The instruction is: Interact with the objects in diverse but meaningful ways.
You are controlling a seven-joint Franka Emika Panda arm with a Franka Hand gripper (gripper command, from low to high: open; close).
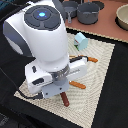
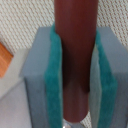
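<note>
While the gripper [image 2: 74, 75] is clamped on the dark red-brown sausage [image 2: 75, 45], keep it vertical and lift it slowly off the woven mat [image 1: 100, 75].

My arm fills frame centre-left, wrist pitched down, gripper [image 1: 64, 93] low in frame, teal pads [image 2: 53, 85] clamped on the sausage [image 2: 75, 55].

Black tabletop [image 1: 107, 95], cream woven mat [image 1: 95, 75], brown surface [image 1: 112, 31] behind.

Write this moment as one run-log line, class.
arm: over mat | pincer: shut on sausage | carton: on mat, untouched
</note>
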